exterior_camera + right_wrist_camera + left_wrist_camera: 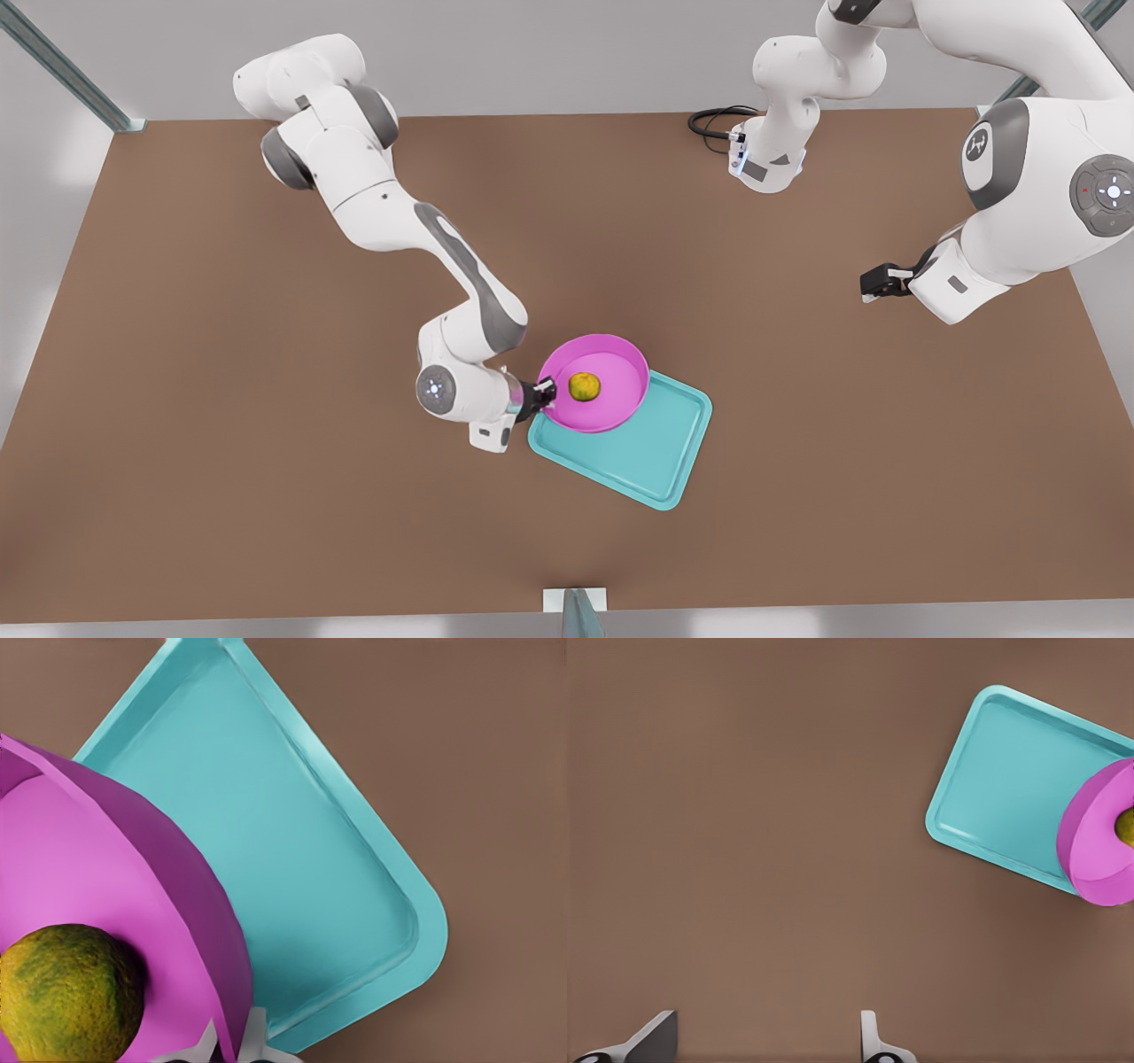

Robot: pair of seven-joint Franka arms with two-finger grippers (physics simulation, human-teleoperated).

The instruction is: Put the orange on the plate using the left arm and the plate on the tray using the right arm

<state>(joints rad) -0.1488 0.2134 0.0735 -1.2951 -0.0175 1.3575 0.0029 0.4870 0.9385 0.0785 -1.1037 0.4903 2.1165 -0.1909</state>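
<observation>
The pink plate (617, 363) lies over the far-left corner of the teal tray (642, 447) in the front view, with the orange (584, 386) inside it. My right gripper (544, 391) is shut on the plate's rim on the front view's left side. The right wrist view shows its gripper (232, 1042) pinching the wall of the plate (80, 859), with the orange (66, 992) close by and the tray (292, 859) beneath. My left gripper (873, 283) waits open over bare table at the front view's right. In its wrist view the gripper (762, 1047) is spread, and tray (1010, 771), plate (1094, 850) and orange (1127, 826) lie far off.
A brown table (221, 399) carries everything. A black cable (716, 120) loops at the far edge beside the arm's base. Metal frame posts stand at the far corners (62, 66) and at the middle of the near edge (576, 611).
</observation>
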